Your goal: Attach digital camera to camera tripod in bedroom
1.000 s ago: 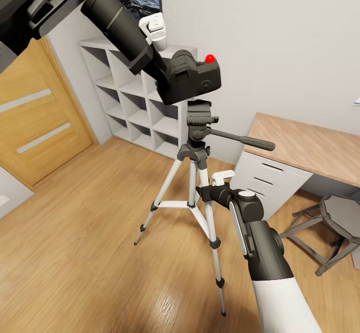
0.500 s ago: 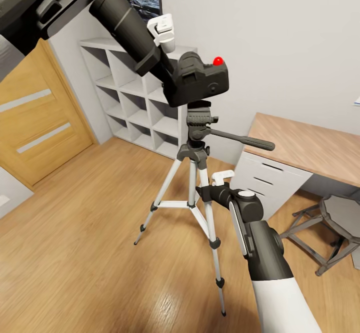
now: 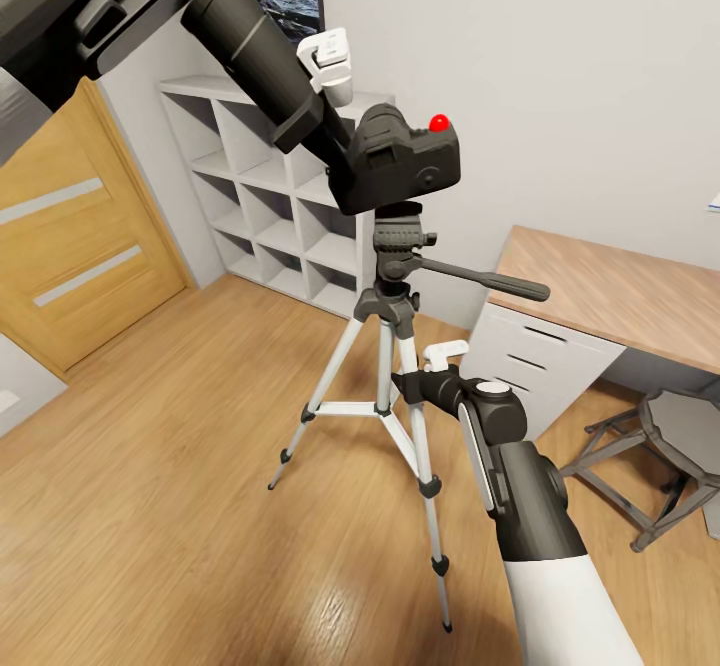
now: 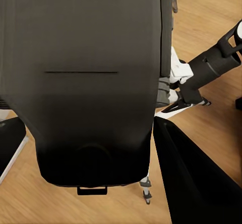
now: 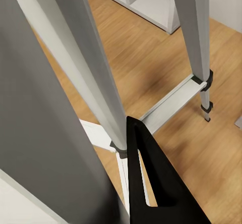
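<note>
The left claw (image 3: 345, 161) was clamped on the small black boxy digital camera with a red round button on top (image 3: 400, 158), holding it high in the bedroom, directly above the dark grey head of the tall camera tripod with three silver telescopic legs (image 3: 395, 346). In the head view the camera's underside sat just over the head plate; whether the two touched could not be told. From the left wrist view the camera's black body (image 4: 85, 82) loomed close, with a dark claw finger (image 4: 194, 183) on each side of it and the tripod's legs and the wood floor below.

The right claw (image 3: 412, 382) was at the tripod's upper legs, below the head and its long black pan handle (image 3: 480, 279). The right wrist view showed a silver leg (image 5: 80, 67) running close past one black finger (image 5: 154, 183), but whether that claw was apart or together around the leg could not be told.

The tripod stood upright on the light wood plank floor (image 3: 180, 506). Behind it a white cube shelf (image 3: 270, 216) stood against the pale grey wall, with a wooden door (image 3: 70, 246) beyond. On the other side was the wood-topped bench with white drawers (image 3: 610, 291), and a grey octagonal stool (image 3: 680, 436) near it.
</note>
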### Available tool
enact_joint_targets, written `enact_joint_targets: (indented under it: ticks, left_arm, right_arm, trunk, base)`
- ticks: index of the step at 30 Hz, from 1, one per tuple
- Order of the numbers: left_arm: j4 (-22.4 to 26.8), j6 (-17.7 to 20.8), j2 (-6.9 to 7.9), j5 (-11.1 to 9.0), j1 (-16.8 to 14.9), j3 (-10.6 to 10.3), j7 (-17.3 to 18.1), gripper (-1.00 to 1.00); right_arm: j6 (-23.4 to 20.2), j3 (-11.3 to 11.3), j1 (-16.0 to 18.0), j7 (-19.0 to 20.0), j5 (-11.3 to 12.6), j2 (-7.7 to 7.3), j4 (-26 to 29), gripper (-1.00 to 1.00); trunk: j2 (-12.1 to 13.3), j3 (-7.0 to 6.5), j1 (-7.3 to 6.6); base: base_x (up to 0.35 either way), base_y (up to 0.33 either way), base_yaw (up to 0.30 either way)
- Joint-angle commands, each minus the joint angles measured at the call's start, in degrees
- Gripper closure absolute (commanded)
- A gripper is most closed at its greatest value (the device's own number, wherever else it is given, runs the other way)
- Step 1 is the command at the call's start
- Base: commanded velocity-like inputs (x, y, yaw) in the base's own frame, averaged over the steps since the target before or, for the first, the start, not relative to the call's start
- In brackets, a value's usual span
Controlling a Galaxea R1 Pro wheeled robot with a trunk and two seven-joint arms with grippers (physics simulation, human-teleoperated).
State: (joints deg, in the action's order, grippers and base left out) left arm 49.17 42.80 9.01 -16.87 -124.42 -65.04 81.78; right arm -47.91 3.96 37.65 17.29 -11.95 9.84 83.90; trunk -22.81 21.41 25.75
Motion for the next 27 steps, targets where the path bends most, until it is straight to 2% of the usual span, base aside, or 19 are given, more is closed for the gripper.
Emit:
enact_joint_targets:
  ticks: [1,24,25,27]
  left_arm:
    - [0.02,0.40,0.06,-0.36,-0.13,-0.27,-0.02,1.00]
    - [-0.52,0.44,-0.06,-0.19,-0.13,-0.30,-0.08,1.00]
    - [-0.62,0.44,-0.12,-0.18,-0.13,-0.30,-0.10,-1.00]
    - [-0.77,0.44,-0.33,-0.18,-0.12,-0.28,-0.11,-1.00]
  right_arm:
    - [-0.22,0.00,0.06,0.47,-0.71,0.03,0.04,1.00]
    - [-0.34,0.06,0.06,0.47,-0.71,0.05,0.04,1.00]
    - [-0.34,0.07,0.06,0.47,-0.71,0.06,0.04,1.00]
    - [-0.34,0.07,0.06,0.47,-0.71,0.08,0.04,1.00]
  trunk:
    - [-0.11,0.10,0.03]
    - [-0.11,0.10,0.03]
    - [-0.11,0.10,0.03]
    - [-0.11,0.10,0.03]
  base:
    - [0.000,0.000,0.000]
    - [0.000,0.000,0.000]
    - [0.000,0.000,0.000]
    - [0.000,0.000,0.000]
